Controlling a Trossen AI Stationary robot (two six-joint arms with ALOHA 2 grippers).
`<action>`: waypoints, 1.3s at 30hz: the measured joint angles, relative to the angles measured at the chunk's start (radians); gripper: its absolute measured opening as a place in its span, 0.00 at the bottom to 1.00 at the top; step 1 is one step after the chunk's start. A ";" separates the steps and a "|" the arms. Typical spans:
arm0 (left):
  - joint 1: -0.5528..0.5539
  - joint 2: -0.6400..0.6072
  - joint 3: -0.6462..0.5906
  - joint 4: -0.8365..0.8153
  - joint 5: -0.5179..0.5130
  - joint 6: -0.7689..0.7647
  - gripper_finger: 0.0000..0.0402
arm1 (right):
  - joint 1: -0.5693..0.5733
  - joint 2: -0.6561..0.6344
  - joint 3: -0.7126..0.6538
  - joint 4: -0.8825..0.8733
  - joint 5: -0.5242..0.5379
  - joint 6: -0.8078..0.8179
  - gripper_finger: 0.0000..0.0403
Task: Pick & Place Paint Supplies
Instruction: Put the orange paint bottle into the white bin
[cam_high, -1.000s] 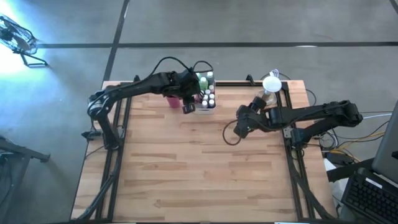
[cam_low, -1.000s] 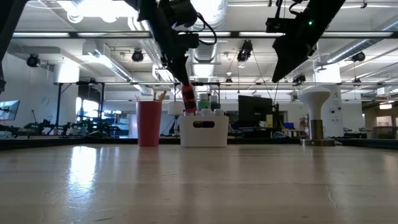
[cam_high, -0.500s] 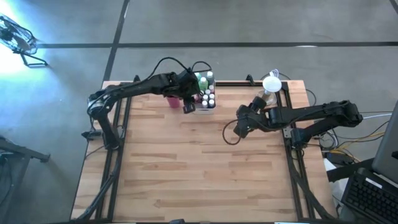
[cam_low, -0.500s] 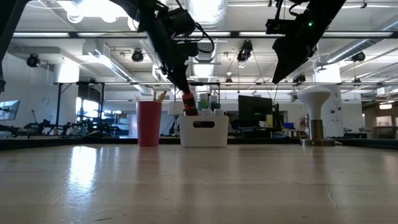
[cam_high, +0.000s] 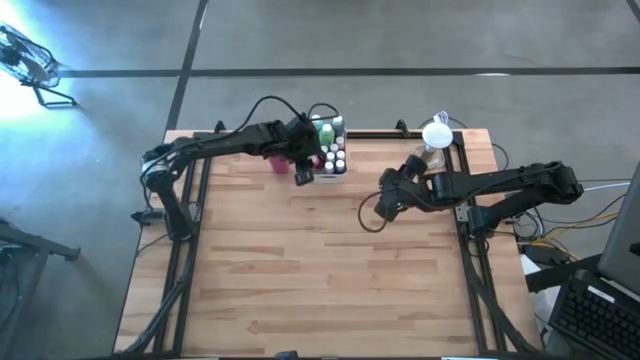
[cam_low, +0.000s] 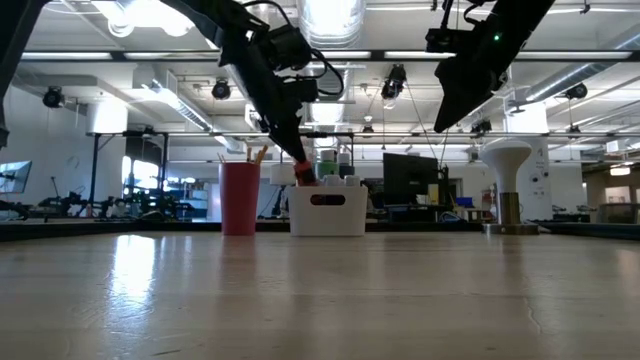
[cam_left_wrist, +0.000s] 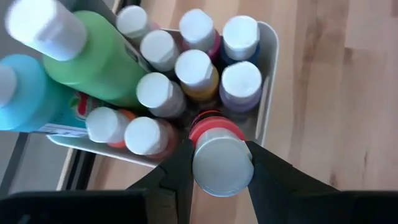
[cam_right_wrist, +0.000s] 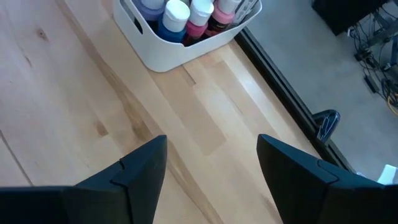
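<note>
Left claw (cam_left_wrist: 214, 163) around red bottle (cam_left_wrist: 216, 160)

My surface (cam_high: 320, 260) is pale wood planking with dark rails along its left and right sides, filling the lower middle of the high view. Directly on it, near the upper edge left of centre, stands the white tray (cam_high: 332, 172), and just left of that the magenta cup (cam_high: 277, 160). At the upper right corner sits a white, round-topped stand (cam_high: 436, 136).
</note>
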 joint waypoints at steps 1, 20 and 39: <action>0.000 0.000 -0.001 -0.004 0.003 0.001 0.30 | 0.000 0.000 0.000 0.000 0.000 0.000 0.61; 0.007 0.181 0.183 -0.162 0.009 0.030 0.30 | 0.000 0.000 -0.002 0.001 -0.001 -0.013 0.60; 0.015 0.236 0.204 -0.159 0.015 0.036 0.30 | 0.000 0.000 -0.003 0.025 -0.001 -0.038 0.55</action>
